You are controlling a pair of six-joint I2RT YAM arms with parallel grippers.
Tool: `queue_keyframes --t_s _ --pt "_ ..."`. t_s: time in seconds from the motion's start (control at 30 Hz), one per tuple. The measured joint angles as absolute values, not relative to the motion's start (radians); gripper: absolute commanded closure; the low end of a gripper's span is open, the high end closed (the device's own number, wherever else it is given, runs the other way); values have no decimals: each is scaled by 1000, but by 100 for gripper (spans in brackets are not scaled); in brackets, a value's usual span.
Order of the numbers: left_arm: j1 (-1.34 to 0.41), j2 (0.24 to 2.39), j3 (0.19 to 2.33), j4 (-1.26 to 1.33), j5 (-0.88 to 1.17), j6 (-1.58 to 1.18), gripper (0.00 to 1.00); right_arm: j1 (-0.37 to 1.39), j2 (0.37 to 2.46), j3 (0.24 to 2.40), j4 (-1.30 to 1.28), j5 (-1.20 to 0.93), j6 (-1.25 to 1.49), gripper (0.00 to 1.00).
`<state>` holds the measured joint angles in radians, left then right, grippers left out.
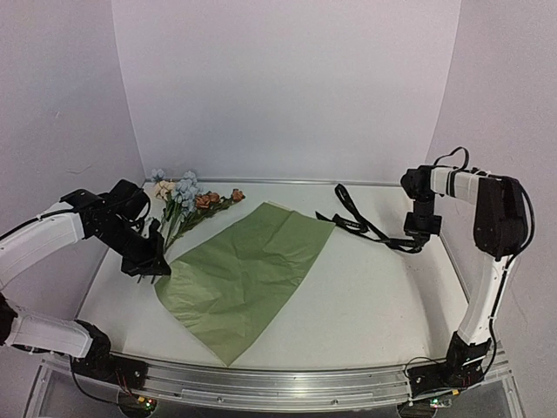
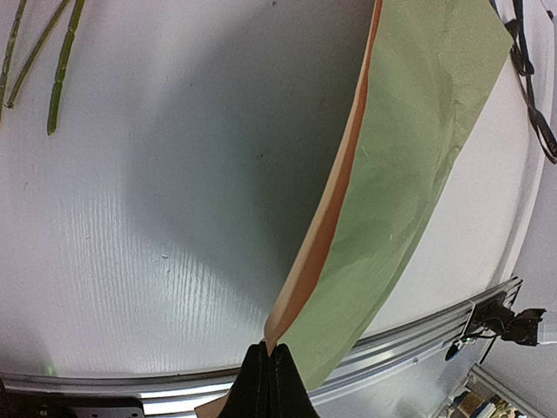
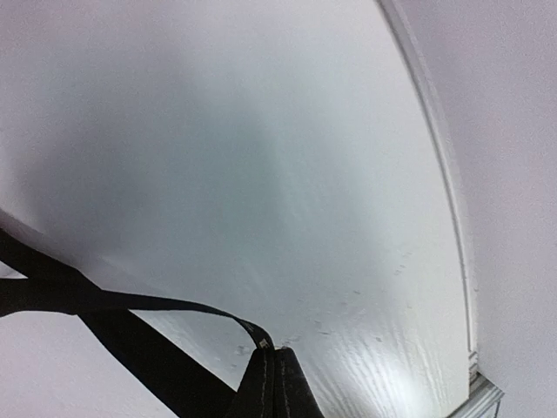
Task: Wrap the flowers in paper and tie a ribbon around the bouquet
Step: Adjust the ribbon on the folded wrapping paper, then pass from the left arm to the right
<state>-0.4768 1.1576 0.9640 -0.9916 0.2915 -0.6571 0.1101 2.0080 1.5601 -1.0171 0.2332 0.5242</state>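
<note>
Paper [image 1: 248,266]: spread on counter [image 1: 374,296], olive face up, one corner toward the near rail, the opposite corner toward the back wall. Thin, crinkly, light. Likely to crease or tear under a hard pull, and to slide on the smooth counter. Best taken at an edge or corner, never mid-sheet.

Left tool [image 1: 150,268]: clamped on the paper's left edge. Wrist view: fingers pressed together with the sheet between them, edge lifted enough to show the tan reverse. Left arm [image 1: 52,235]: reaching in from the left, forearm low, wrist pitched down toward the counter.

Right tool [image 1: 416,244]: clamped on one end of the ribbon [image 1: 359,223]. Wrist view: black strap pinned at the fingertips. Right arm [image 1: 496,226]: elbow high at the right side, forearm running inward, wrist dropped straight down.

Ribbon: limp, narrow, no stiffness. Remainder in loose loops on the counter between the paper's far corner and the right tool. Prone to twist and tangle; best held near an end.

Flowers [image 1: 185,198]: farthest, back left, lying on the counter just beside the paper's left edge. Heads toward the back wall, stems toward the left tool. Thin stems, delicate heads; best gripped gently on the stems, as one bunch. Not yet wrapped.
</note>
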Motion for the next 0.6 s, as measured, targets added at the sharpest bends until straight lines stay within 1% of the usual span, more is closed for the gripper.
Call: queue_keyframes --t_s 0.07,0.13,0.2,0.3,0.37,0.43,0.53,0.6 --pt "-458 1169 955 -966 310 -657 100 95 1955 1522 -1017 278 525 100" --pt "-448 1181 947 -935 340 -657 100 80 1898 1485 -1018 303 529 96" --pt "-444 1195 940 -891 386 -656 100 67 1855 1465 -1024 307 533 81" --pt "-449 1203 936 -829 458 -648 100 59 1822 1455 -1021 284 537 55" --pt "-463 1201 936 -792 496 -633 100 64 1802 1442 -1018 258 551 39" --pt "-483 1200 936 -768 522 -620 100 76 1781 1428 -1022 235 544 30" --pt "-530 1198 936 -740 541 -598 100 111 1745 1423 -1025 203 548 24" --pt "-578 1199 936 -722 540 -588 100 158 1711 1424 -1024 176 553 21"
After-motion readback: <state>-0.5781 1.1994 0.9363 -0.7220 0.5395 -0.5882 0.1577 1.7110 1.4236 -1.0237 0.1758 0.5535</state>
